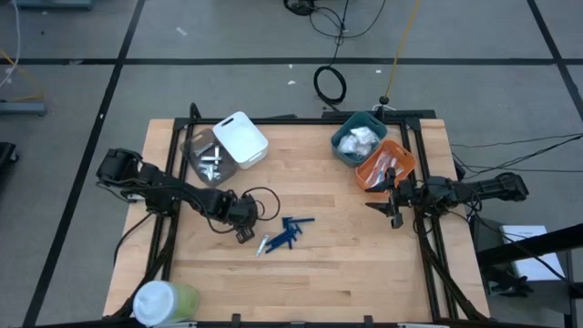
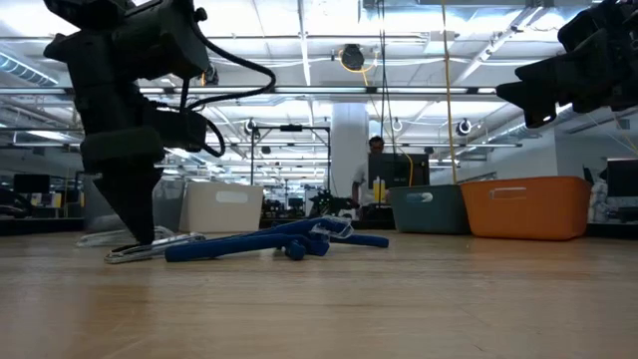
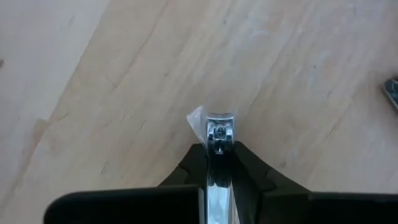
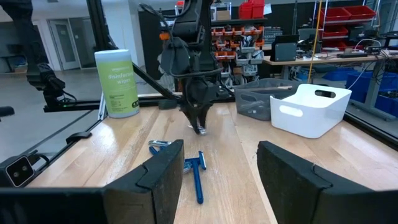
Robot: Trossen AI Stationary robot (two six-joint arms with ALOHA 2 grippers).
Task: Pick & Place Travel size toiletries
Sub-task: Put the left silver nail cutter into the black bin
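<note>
My left gripper (image 1: 244, 230) (image 3: 219, 154) points steeply down at the table's middle left, shut on a small silver nail clipper (image 3: 219, 132) in a clear wrapper. Just to its right, blue razor-like sticks (image 1: 291, 230) (image 4: 198, 173) lie flat on the wood, with a silver piece (image 1: 264, 244) beside them. My right gripper (image 1: 393, 208) (image 4: 221, 168) waits open and level at the table's right side, touching nothing. My left gripper pinches the silver clipper between its two fingers (image 3: 198, 167), coming from above and pointing down. The fingers lie along the clipper, whose rivet end (image 3: 219, 127) sticks out past the fingertips toward the wood. Whether that end rests on the table, I cannot tell.
A white bin (image 1: 242, 138) and a clear bin (image 1: 202, 157) holding silver items stand at the far left. A teal bin (image 1: 357, 137) and an orange bin (image 1: 386, 164) stand at the far right. A white-lidded green cup (image 1: 164, 302) sits at the near left corner.
</note>
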